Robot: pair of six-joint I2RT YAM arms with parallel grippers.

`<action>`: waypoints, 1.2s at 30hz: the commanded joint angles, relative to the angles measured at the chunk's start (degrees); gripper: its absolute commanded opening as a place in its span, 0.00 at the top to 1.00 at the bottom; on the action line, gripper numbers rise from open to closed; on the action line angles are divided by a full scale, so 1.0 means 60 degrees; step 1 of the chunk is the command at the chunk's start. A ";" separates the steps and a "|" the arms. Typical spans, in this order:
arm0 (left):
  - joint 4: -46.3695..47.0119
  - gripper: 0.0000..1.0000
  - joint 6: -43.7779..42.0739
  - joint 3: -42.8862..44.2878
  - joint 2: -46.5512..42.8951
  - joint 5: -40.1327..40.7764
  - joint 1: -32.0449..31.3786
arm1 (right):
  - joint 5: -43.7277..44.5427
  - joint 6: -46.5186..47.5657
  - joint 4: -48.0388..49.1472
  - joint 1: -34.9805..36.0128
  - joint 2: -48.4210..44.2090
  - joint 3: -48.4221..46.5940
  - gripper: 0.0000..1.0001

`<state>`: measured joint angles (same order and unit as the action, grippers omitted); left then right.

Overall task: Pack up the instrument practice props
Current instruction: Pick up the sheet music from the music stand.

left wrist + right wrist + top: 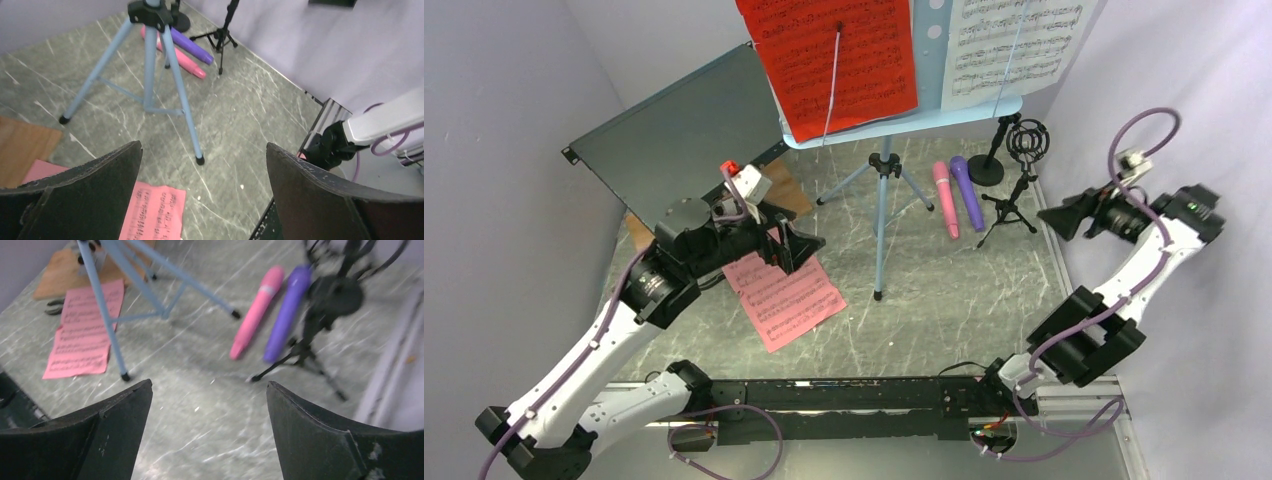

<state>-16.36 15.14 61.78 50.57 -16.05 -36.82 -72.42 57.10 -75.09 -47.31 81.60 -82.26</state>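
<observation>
Nothing looks packed yet: the music rack [883,170] stands upright, holding the red page [829,60] and white page [1014,45]. The pink page [784,298] lies to its left, the pink microphone [945,198], purple microphone [967,192] and mic supports [1014,200] to its right. The left gripper [792,245], over the pink page, and the right gripper [1064,220], beyond the supports, both gape wide and empty.

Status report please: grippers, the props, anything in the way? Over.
Left gripper open, over pink page. Right gripper open, empty, facing pink microphone and purple microphone. Red page, white page on rack. Tripod leg beside pink page.
</observation>
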 commanded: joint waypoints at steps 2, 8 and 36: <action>0.0836 0.01 0.0851 -0.0790 -0.0067 -0.1174 0.0032 | -0.1601 0.0720 -0.1711 -0.0261 0.0821 -0.3031 0.01; 0.2069 0.00 0.1603 -0.1943 -0.0268 -0.1419 0.0028 | -0.1778 -0.6076 0.5198 0.0176 -0.0235 -0.2684 0.00; 0.1727 0.01 0.1367 -0.1973 -0.0195 -0.1388 0.0028 | -0.0626 -1.5612 1.3762 0.2975 0.2648 -0.7239 0.00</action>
<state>-7.60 23.42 48.75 48.73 -23.11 -36.82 -77.76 -33.56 3.86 -30.06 97.30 -122.26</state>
